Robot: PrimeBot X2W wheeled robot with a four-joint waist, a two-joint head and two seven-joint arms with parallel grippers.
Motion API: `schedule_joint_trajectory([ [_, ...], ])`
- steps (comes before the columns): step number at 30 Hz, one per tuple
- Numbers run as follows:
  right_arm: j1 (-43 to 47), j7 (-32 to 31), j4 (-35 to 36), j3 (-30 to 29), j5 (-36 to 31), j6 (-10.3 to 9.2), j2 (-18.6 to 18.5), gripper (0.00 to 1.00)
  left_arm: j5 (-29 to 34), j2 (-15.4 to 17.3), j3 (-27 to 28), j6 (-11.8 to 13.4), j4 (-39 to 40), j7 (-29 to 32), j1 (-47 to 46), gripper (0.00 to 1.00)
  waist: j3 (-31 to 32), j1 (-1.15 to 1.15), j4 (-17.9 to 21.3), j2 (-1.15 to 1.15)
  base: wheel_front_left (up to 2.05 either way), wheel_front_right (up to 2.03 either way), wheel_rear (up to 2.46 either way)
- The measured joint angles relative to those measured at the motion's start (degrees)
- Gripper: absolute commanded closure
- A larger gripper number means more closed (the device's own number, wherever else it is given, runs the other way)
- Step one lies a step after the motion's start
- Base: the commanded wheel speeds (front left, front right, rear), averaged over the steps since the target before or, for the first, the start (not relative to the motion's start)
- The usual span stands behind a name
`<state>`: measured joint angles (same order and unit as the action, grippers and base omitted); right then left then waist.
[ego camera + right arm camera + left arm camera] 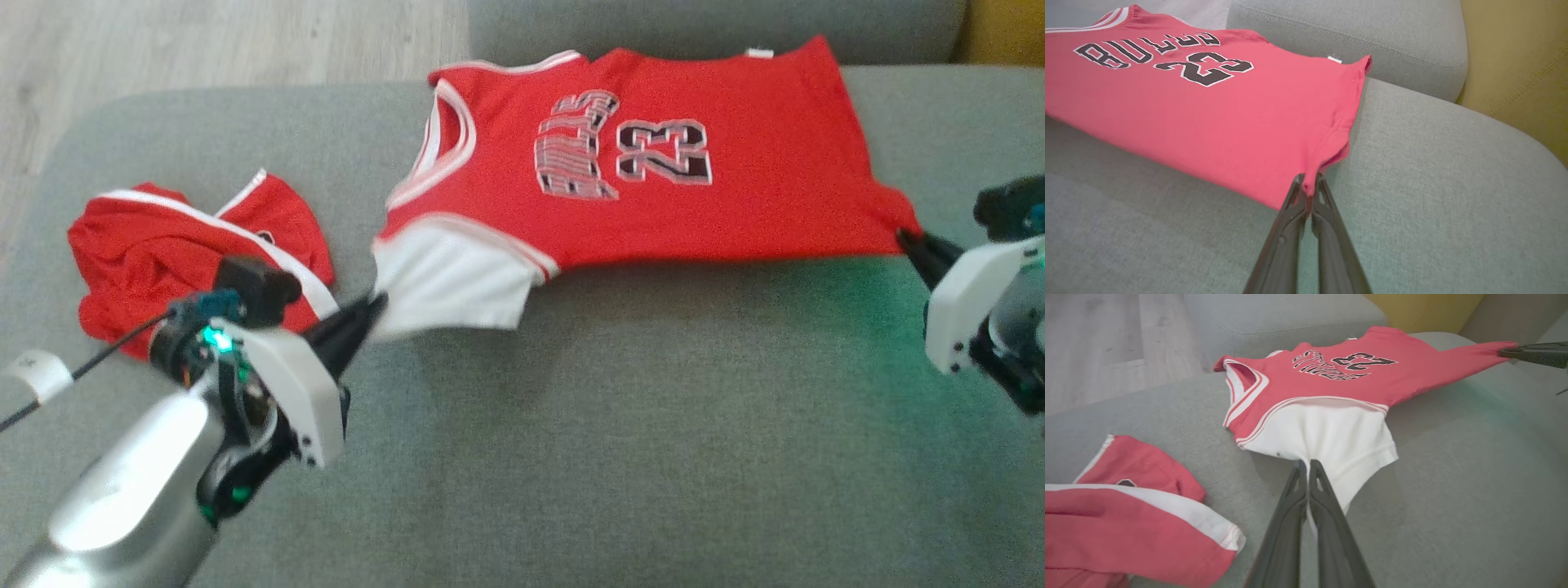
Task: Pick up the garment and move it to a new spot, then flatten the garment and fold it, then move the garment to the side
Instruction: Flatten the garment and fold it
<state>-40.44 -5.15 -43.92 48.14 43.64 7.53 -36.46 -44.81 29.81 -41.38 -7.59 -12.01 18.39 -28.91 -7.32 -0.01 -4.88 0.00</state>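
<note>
The garment (669, 188) is a red jersey with white sleeves and the number 23, stretched across the grey sofa cushion. My left gripper (377, 304) is shut on its white sleeve (1331, 437), pinching the cloth between the dark fingers (1294, 498). My right gripper (904, 237) is shut on the red bottom corner of the garment (1208, 114), which bunches at the fingertips (1308, 192). The near edge hangs lifted between both grips, casting a shadow on the cushion. In the left wrist view the right gripper's fingers (1535, 354) show at the far corner.
A crumpled pair of red shorts (180, 253) with white stripes lies on the cushion by my left arm. The sofa backrest (710, 24) runs behind the jersey. Wooden floor (204, 41) lies beyond the cushion's left end, and a yellow surface (1515, 61) at the right.
</note>
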Motion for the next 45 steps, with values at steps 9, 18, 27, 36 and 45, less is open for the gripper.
schedule_joint_trajectory([
  [9, 5.86, -6.47, 5.97, 4.74, 8.72, 0.00, -5.26, 1.00, -6.64, 5.30, -2.83, 0.63, 13.71, 8.95, 6.91, 1.00, 3.74, -0.01, 0.51, 0.00, 0.00, 0.00, 0.00],
  [18, 6.87, -7.72, 10.10, 5.38, 12.50, 0.00, -6.27, 1.00, -2.92, 5.59, -2.80, 3.55, 15.37, 7.92, 6.30, 1.00, 2.07, 0.01, 1.43, 0.00, 0.00, 0.00, 0.00],
  [27, 1.86, -6.97, 9.96, 3.99, 12.71, 0.00, -5.80, 1.00, 0.51, 2.24, -2.36, 3.48, 7.36, 6.99, -3.83, 1.00, -1.98, 0.02, 2.09, 0.00, 0.00, 0.00, 0.00],
  [36, -3.89, -6.36, 5.97, 3.28, 11.91, 0.00, -2.21, 1.00, 2.53, -2.13, -1.56, 2.55, -4.09, 5.87, -13.21, 1.00, -5.86, 0.02, 3.48, 0.00, 0.00, 0.00, 0.00],
  [45, -9.46, -3.90, 0.38, 2.98, 11.22, 0.00, 1.65, 1.00, 6.25, -5.56, -2.07, 2.47, -14.46, 2.86, -21.29, 1.00, -8.99, 0.02, 4.54, 0.00, 0.00, 0.00, 0.00],
])
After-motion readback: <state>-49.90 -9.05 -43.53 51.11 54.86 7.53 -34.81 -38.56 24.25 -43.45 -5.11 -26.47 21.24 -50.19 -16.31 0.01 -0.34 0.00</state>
